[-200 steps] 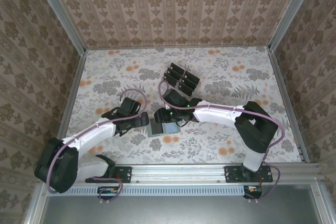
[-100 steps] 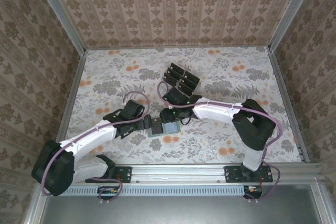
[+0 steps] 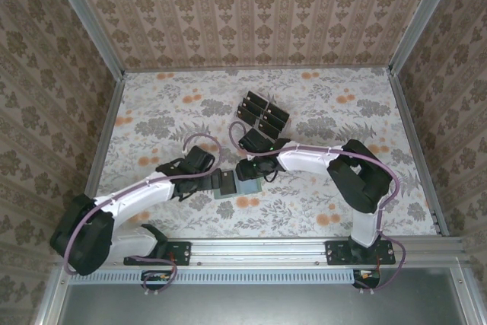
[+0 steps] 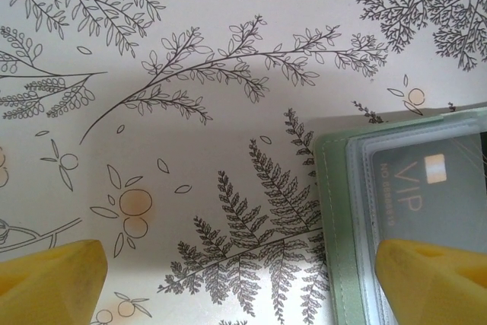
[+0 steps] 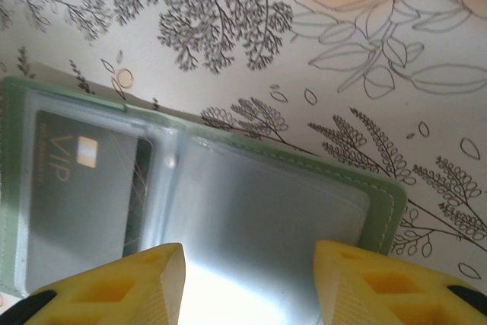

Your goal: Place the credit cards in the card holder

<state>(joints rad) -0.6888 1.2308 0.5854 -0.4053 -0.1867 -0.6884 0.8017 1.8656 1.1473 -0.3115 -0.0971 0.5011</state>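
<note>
The grey-green card holder (image 3: 243, 187) lies open flat on the table between the two arms. One dark credit card (image 5: 84, 188), marked VIP, sits inside its left clear sleeve and also appears as the card (image 4: 426, 195) in the left wrist view. The right clear sleeve (image 5: 266, 211) holds nothing that I can see. My left gripper (image 4: 240, 279) stands open at the holder's left edge (image 4: 335, 226), one yellow fingertip (image 4: 434, 279) over the sleeved card. My right gripper (image 5: 251, 279) is open, low over the right sleeve. More dark cards stand in the clear rack (image 3: 262, 113).
The rack stands behind the holder, close to the right arm's wrist (image 3: 259, 142). Metal posts and patterned walls close the table (image 3: 152, 104) on three sides. Bare floral tabletop stretches left and right of the arms.
My left gripper has moved right, up to the holder's left edge. The right gripper has shifted a little to the right over the holder's right half.
</note>
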